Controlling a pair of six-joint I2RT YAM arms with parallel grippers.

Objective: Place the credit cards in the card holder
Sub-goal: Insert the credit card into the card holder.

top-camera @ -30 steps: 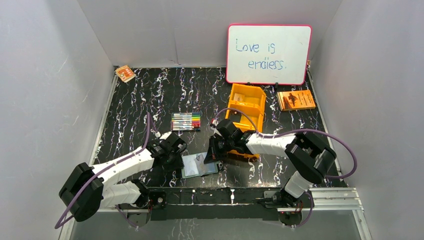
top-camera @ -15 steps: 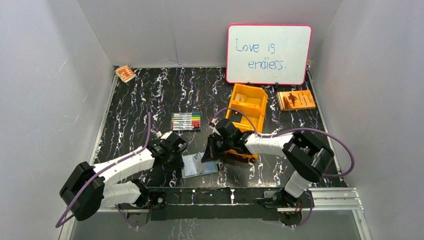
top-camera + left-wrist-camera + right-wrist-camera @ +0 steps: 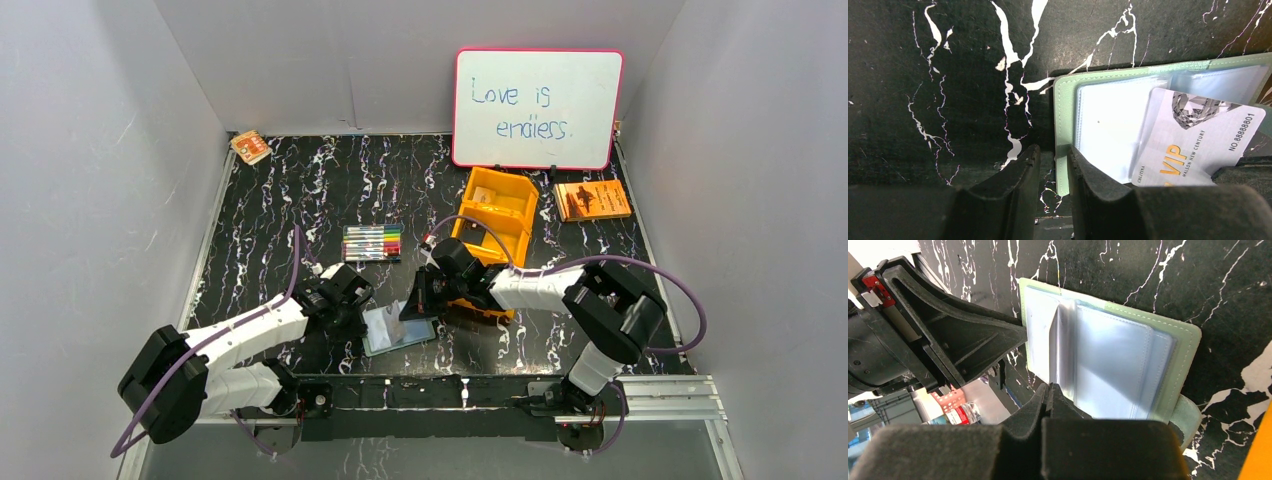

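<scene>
The card holder (image 3: 412, 334) lies open on the black marble table, near the front edge. Its green rim and pale blue pockets show in the left wrist view (image 3: 1103, 125) and the right wrist view (image 3: 1118, 360). My right gripper (image 3: 415, 303) is shut on a pale grey VIP credit card (image 3: 1198, 135). It holds the card tilted, its lower edge against the open pockets. In the right wrist view the card shows edge-on (image 3: 1063, 350) above the closed fingertips of the right gripper (image 3: 1047, 390). My left gripper (image 3: 1054, 152) is narrowly open, with one finger on the holder's left rim.
An orange three-compartment bin (image 3: 495, 215) stands just behind the right gripper, with a small tan thing (image 3: 483, 195) in its far compartment. A marker set (image 3: 372, 242), a whiteboard (image 3: 537, 108), an orange booklet (image 3: 592, 199) and an orange-and-white packet (image 3: 250, 147) lie further back.
My right gripper has moved only slightly over the card holder with the card. The left arm has barely moved.
</scene>
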